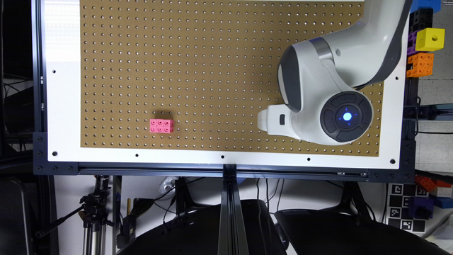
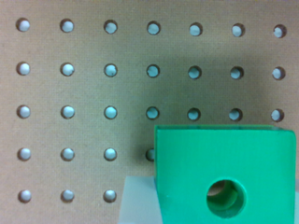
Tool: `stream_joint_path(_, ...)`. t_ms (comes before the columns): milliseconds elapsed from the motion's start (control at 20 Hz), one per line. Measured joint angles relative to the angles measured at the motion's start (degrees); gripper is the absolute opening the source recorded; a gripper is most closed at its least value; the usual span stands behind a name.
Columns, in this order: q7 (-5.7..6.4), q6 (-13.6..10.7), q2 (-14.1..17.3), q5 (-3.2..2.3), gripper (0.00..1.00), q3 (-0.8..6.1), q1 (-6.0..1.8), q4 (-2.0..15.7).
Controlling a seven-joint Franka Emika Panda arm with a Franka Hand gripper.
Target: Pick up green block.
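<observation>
The green block (image 2: pixel 224 158) is a bright green cube with a round dark hole in the face turned to the wrist camera, and it looms large and close there. One pale finger (image 2: pixel 140 200) lies flush against its side, so the block sits in the grip over the brown pegboard (image 2: pixel 84 93). In the exterior view my gripper (image 1: pixel 263 120) shows as a white part past the wrist, towards that view's right, above the board. The arm's bulk covers the block there.
A pink studded block (image 1: pixel 161 125) lies on the pegboard (image 1: pixel 212 71) well to the exterior view's left of the gripper. Yellow (image 1: pixel 429 39), orange (image 1: pixel 420 64), purple and black blocks stand off the board at the upper right. A white frame (image 1: pixel 63 106) borders the board.
</observation>
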Motion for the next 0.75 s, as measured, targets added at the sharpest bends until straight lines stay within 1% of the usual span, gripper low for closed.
stream_joint_path(550,0.03,-7.7,-7.5,0.02,0.00,0.00,0.00,-0.01)
stream_joint_path(650,0.03,-8.3,-8.1,0.03,0.00,0.00,0.00,-0.01)
stream_joint_path(750,0.03,-8.3,-8.0,0.03,0.00,0.00,0.00,-0.03)
